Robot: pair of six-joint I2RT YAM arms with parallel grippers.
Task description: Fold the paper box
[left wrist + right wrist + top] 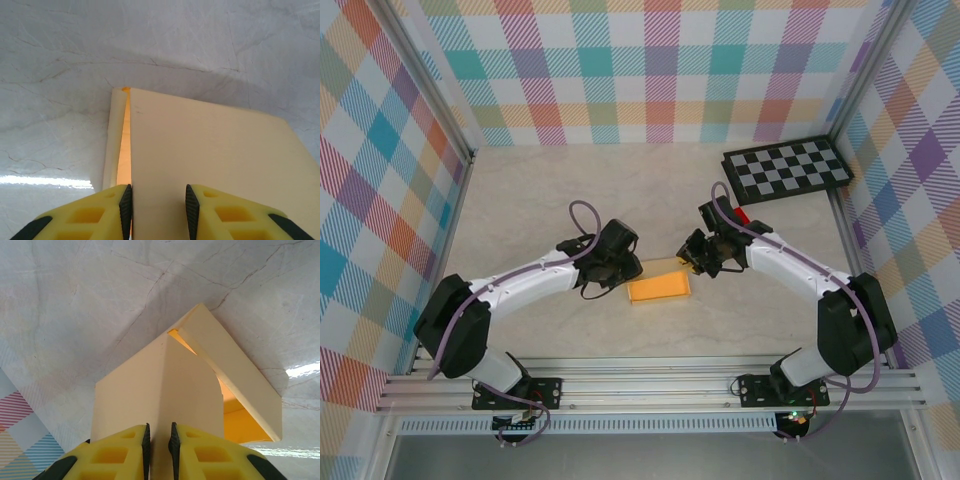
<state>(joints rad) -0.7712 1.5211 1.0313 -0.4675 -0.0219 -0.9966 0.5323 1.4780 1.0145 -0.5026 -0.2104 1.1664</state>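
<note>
A pale, veined table (570, 190) sits inside 3 pastel plaid walls (650, 80), with aluminium posts (423, 80) at the corners. A checkerboard (787, 170) lies in the far right corner, with a red block (741, 215) just beside it. The box (659, 288) lies mid-table between both arms. The left gripper (158, 192) is partly open over 1 of its panels, and the right gripper (159, 429) pinches a folded ridge.
</note>
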